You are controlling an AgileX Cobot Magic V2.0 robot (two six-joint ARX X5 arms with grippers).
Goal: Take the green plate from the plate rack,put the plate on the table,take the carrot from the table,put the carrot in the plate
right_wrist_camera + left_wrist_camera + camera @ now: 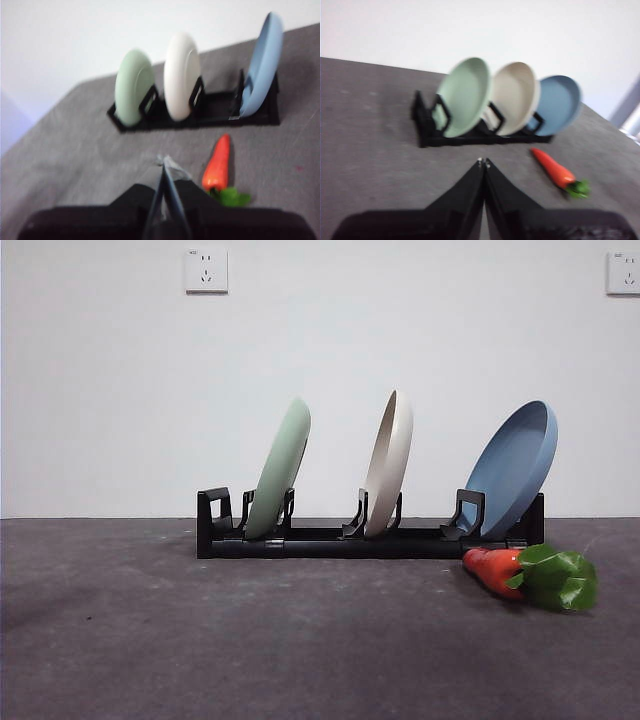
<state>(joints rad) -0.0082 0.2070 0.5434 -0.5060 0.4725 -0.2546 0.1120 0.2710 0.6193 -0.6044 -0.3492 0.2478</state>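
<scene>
Front view: round matte green plate [280, 468] leans in pronged black plate rack [330, 540].

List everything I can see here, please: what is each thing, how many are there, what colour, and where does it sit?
Pale sage green round plate: one, green, standing in the rack's end slot farthest from the carrot.
Cream-white round plate: one, cream, middle slot.
Blue round plate: one, blue, leaning in the end slot nearest the carrot.
Long black plastic plate rack: one, black, on the table.
Glossy orange toy carrot with green leaves: one, lying on the table in front of the rack's blue-plate end.
Dark grey matte table: one, grey.
White wall sockets: two, on the wall.
Left end effector: one, black, jaws shut, away from the rack.
Right end effector: one, black, shut, high above the table.
</scene>
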